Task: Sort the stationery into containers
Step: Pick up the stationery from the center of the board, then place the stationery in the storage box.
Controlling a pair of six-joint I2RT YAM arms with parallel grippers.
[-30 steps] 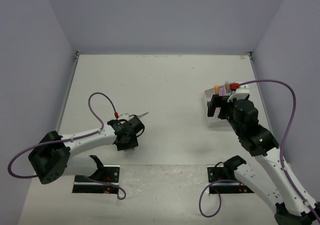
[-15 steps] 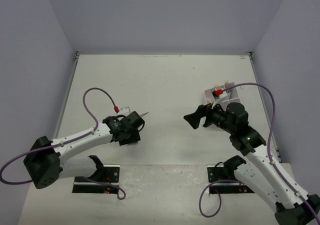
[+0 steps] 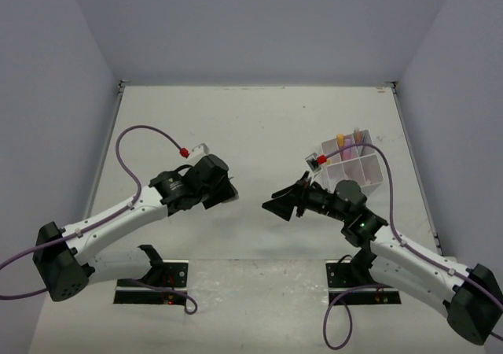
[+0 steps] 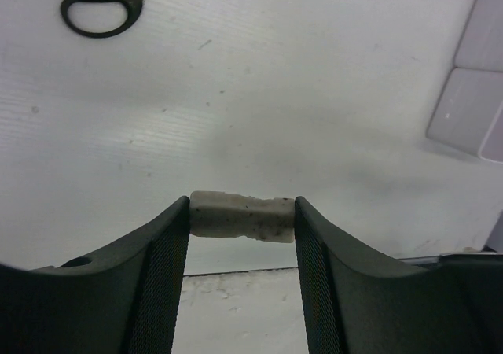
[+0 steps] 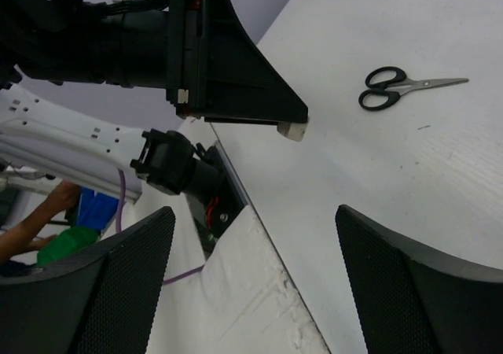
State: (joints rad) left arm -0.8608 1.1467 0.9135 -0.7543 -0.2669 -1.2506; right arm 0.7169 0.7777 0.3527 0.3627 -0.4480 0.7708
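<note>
My left gripper [image 4: 242, 214] is shut on a small grey block eraser [image 4: 242, 215] and holds it above the table. In the top view the left gripper [image 3: 229, 190] is left of centre. My right gripper [image 3: 275, 205] is open and empty, pointing left toward it; its wrist view shows the eraser [image 5: 293, 130] at the left fingertips. Black-handled scissors [image 5: 393, 86] lie on the table and also show in the left wrist view [image 4: 100, 5]; the left arm hides them in the top view. The white divided tray [image 3: 368, 182] stands at the right with an orange marker [image 3: 340, 140] and a pink marker [image 3: 356, 136].
The tray's corner [image 4: 471, 94] shows at the right edge of the left wrist view. Purple cables loop over both arms. The arm base plates [image 3: 153, 283] sit at the near edge. Grey walls close in the table on three sides.
My left gripper has lifted and moved right with the eraser. My right gripper has swung left away from the tray toward the table's middle, now facing the left gripper.
</note>
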